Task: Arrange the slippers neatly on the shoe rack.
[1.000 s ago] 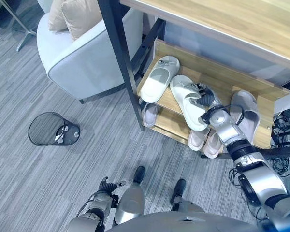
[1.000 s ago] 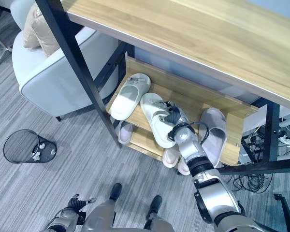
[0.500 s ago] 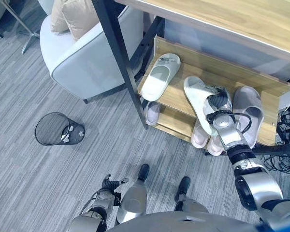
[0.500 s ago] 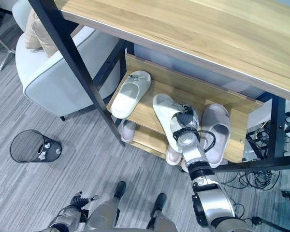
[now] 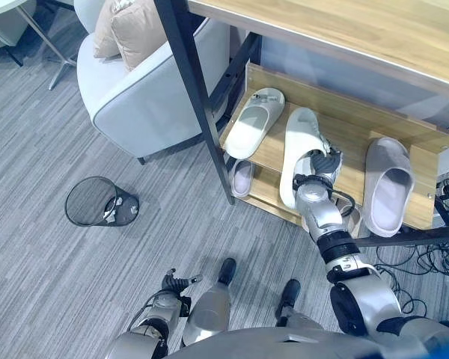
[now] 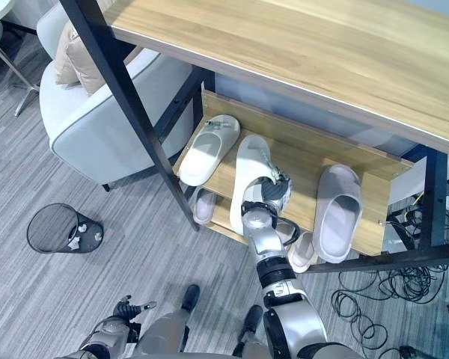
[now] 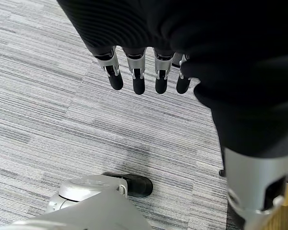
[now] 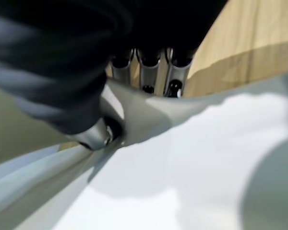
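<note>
On the wooden shoe rack's [image 5: 344,142] upper shelf a white slipper [image 5: 254,122] lies at the left. A second white slipper [image 5: 298,146] lies just right of it, toe toward the back and heel over the front edge. My right hand [image 5: 319,166] is shut on this slipper's strap; in the right wrist view its fingers [image 8: 149,72] curl over the white strap [image 8: 206,158] with the thumb beneath. A pale grey slipper [image 5: 388,183] lies apart at the right end. My left hand [image 5: 168,288] hangs low over the carpet, its fingers [image 7: 134,76] straight and holding nothing.
More slippers sit on the lower shelf [image 5: 242,178] [image 6: 299,250]. A black table leg [image 5: 202,105] stands at the rack's left corner, under a wooden tabletop [image 5: 344,30]. A grey armchair [image 5: 150,82] and a wire wastebasket [image 5: 97,202] are at the left. Cables [image 5: 441,254] lie at the right.
My right hand has turned the white slipper from a slant to point nearly straight back, between the other white one and the grey slipper. The camera has shifted too.
</note>
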`<state>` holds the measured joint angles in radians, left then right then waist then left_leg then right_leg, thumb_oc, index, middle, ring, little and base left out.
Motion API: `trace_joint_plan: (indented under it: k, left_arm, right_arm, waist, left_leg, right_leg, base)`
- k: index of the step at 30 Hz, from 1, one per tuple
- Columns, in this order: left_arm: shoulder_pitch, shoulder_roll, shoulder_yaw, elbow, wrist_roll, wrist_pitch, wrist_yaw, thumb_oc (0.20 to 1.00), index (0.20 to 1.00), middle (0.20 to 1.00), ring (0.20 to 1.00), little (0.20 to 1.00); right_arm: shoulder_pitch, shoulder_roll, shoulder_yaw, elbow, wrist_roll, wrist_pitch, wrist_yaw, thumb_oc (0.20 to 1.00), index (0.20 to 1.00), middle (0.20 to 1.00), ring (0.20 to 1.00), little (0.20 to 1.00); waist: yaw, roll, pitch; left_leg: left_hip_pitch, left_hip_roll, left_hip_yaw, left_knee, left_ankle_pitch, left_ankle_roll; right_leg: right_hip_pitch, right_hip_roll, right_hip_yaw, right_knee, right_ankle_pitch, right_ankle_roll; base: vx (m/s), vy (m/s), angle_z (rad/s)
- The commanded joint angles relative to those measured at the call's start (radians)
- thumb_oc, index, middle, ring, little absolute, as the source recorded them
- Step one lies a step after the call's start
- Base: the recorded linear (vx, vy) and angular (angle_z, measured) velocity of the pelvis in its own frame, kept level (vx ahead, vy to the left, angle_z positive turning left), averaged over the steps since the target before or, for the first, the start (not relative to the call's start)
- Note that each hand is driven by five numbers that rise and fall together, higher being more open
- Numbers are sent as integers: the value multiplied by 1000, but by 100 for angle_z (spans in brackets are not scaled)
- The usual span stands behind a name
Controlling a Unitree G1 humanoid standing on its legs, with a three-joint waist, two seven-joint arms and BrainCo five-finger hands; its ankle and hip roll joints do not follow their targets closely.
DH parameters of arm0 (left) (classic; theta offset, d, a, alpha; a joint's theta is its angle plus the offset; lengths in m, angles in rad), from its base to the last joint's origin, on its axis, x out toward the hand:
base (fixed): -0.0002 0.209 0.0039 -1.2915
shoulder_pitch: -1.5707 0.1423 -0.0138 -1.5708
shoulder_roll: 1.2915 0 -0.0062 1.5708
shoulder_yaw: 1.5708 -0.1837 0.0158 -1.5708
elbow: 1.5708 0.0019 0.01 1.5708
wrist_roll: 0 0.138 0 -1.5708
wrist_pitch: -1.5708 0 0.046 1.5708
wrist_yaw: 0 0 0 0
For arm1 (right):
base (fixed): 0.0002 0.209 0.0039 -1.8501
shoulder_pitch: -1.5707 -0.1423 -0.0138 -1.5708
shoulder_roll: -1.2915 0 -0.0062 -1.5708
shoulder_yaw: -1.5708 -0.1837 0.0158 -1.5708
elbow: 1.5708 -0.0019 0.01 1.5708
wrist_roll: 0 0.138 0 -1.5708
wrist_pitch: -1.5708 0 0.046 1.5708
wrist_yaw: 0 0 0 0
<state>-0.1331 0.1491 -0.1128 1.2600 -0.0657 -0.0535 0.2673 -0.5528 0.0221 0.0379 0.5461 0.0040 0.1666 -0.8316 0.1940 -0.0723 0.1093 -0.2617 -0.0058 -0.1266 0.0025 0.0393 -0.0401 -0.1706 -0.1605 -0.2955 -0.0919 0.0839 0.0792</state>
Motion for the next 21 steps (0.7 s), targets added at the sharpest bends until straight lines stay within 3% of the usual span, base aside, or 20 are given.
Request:
trace_joint_plan:
  k: [1,10,21]
  left_arm:
    - [-20,-169,-55,93,12,1,-30,1000,1000,1000,1000,1000]
    - [-29,-158,-63,83,21,5,-50,1000,1000,1000,1000,1000]
    - [-29,-153,-61,70,17,-9,-80,1000,1000,1000,1000,1000]
  right_arm:
    - [-48,-38,-56,-44,19,-68,-89,200,200,200,200,200]
    - [-114,-60,-82,-16,44,-16,-138,200,200,200,200,200]
    - [-225,-92,-116,63,60,2,-148,200,200,200,200,200]
  waist:
    - [4,-2,12]
    - [8,-7,28]
    - [14,-18,29]
  left_leg:
    - [9,8,23,-90,78,38]
    - [-12,-4,14,-90,87,44]
    - [-22,-20,3,-90,86,49]
  right_leg:
    - [80,-70,-21,5,-34,109]
    - [70,-85,-33,5,-27,122]
    - [72,-95,-53,5,-30,131]
  base:
    - [-6,35,3]
    - [-18,24,4]
    - [4,14,3]
